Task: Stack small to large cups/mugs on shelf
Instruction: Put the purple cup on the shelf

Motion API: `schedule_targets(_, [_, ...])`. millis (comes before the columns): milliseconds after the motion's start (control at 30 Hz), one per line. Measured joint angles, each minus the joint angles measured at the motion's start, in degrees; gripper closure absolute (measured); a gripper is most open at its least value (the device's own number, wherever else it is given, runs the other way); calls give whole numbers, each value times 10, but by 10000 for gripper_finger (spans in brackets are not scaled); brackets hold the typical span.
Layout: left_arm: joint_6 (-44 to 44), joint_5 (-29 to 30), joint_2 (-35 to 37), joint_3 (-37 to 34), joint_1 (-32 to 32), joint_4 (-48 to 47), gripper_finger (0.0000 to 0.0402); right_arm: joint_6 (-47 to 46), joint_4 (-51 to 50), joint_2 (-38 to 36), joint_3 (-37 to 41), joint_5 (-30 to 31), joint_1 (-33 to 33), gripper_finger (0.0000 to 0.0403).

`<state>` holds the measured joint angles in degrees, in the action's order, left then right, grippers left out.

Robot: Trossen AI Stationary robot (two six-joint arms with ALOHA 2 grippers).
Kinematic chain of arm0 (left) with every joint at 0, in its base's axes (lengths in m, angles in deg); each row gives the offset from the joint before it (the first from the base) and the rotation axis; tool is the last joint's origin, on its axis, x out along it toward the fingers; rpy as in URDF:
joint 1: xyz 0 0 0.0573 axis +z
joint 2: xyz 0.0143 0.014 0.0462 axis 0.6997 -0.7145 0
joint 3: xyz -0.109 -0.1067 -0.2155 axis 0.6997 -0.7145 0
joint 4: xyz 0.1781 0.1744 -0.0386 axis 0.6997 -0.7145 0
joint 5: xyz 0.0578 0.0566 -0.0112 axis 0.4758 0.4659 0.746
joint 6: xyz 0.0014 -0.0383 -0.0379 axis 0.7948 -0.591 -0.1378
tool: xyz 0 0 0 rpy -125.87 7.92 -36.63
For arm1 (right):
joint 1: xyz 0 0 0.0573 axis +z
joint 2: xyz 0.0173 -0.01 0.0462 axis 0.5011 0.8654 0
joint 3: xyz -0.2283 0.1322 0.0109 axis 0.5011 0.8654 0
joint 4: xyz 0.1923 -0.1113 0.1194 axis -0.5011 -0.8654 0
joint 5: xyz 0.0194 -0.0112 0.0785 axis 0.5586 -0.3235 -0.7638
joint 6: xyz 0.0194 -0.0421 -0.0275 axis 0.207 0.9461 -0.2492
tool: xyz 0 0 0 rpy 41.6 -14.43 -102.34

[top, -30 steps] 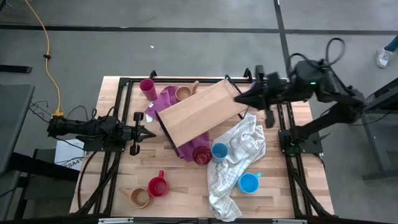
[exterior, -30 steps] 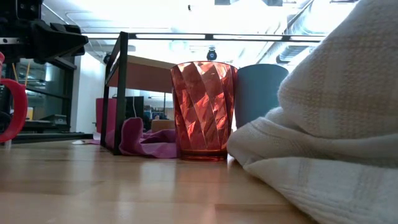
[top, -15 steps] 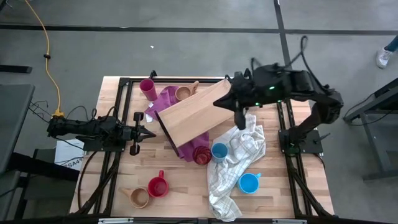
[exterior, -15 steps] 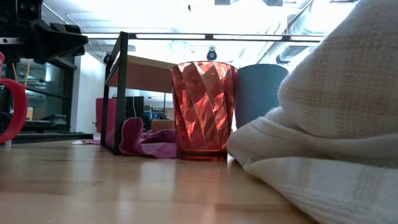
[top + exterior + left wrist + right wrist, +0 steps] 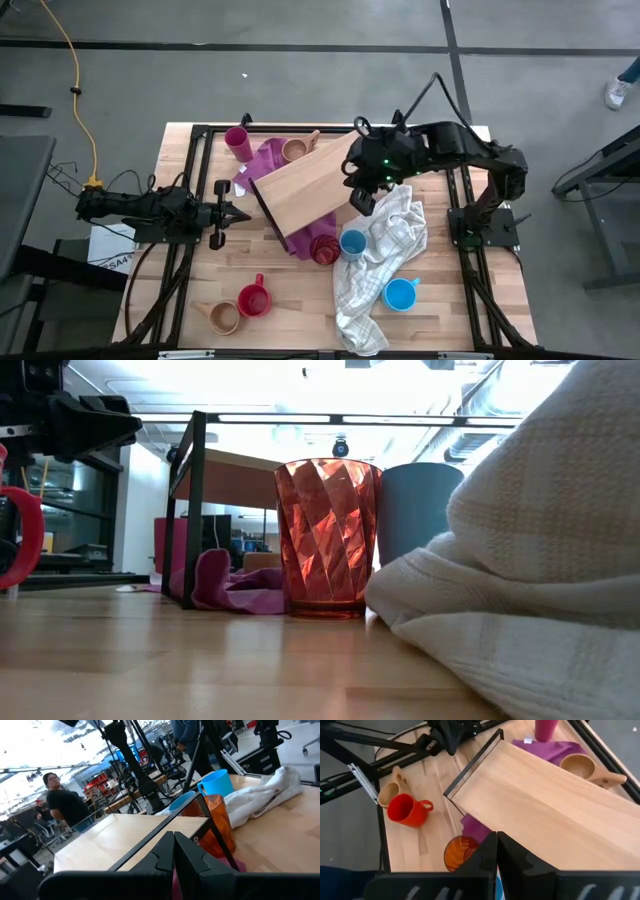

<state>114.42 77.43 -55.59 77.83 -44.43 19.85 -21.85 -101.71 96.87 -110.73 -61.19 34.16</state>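
Note:
The shelf (image 5: 305, 185), a light-wood board on a black frame, stands aslant mid-table, partly over a purple cloth (image 5: 265, 160). A magenta tumbler (image 5: 237, 142) and a tan mug (image 5: 297, 150) stand at the far side. A red faceted tumbler (image 5: 323, 248) and a blue cup (image 5: 352, 243) stand at the shelf's near corner. A blue mug (image 5: 401, 294) sits by the towel. A red mug (image 5: 252, 299) and another tan mug (image 5: 222, 318) stand near the front left. My right gripper (image 5: 358, 200) hangs shut above the shelf's right end, slanting down. My left gripper (image 5: 245, 213) waits shut and level, left of the shelf.
A white checked towel (image 5: 385, 260) lies crumpled from the shelf's right end to the near edge, between the two blue cups. Black frame rails (image 5: 190, 250) run along the table's left and right sides. Bare wood shows at the left front.
My right gripper has moved a little to the left and mostly down, and now hangs over the shelf's right end. It has tipped from roughly level to slanting down and has rolled. It stays shut. No cup has moved.

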Motion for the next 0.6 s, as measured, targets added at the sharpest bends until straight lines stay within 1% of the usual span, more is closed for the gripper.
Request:
schedule_targets(233, [1, 0, 0, 0, 0, 0, 401, -46, -6, 12, 0, 11, -4, 402])
schedule_targets(600, [1, 0, 0, 0, 0, 0, 401, -118, -79, 14, 0, 14, -5, 402])
